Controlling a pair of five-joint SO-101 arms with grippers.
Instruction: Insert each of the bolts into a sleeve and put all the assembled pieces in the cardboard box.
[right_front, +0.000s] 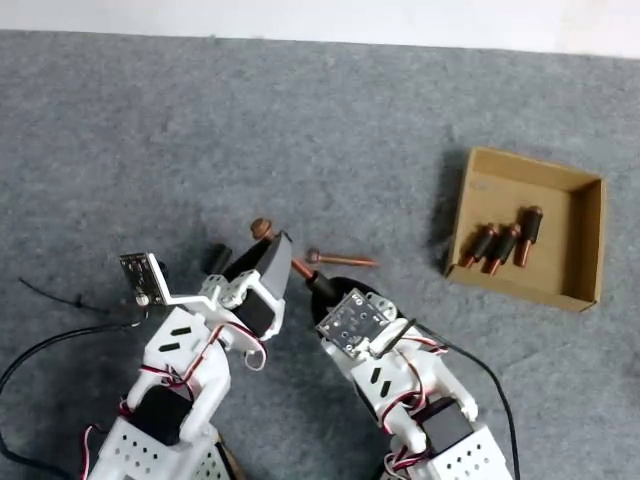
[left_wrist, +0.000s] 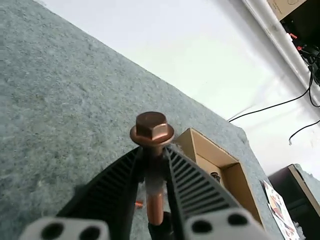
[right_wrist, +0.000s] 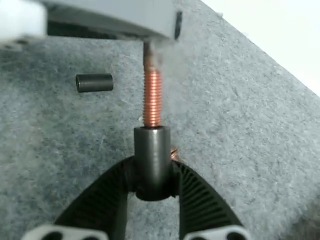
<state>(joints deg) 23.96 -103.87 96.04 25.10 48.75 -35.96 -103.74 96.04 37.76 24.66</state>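
Left gripper (left_wrist: 154, 152) clamps a copper bolt (left_wrist: 152, 131) below its head; right gripper (right_wrist: 152, 175) clamps a black sleeve (right_wrist: 151, 147), bolt tip at its mouth

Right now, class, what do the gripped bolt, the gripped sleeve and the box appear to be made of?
The bolt looks like copper-coloured metal, perhaps plated: glossy reddish sheen on hex head and threads. The sleeve is a smooth matte black tube; plastic, rubber or coated metal, the look leaves open. The box is plain brown cardboard: matte, thin upright walls.
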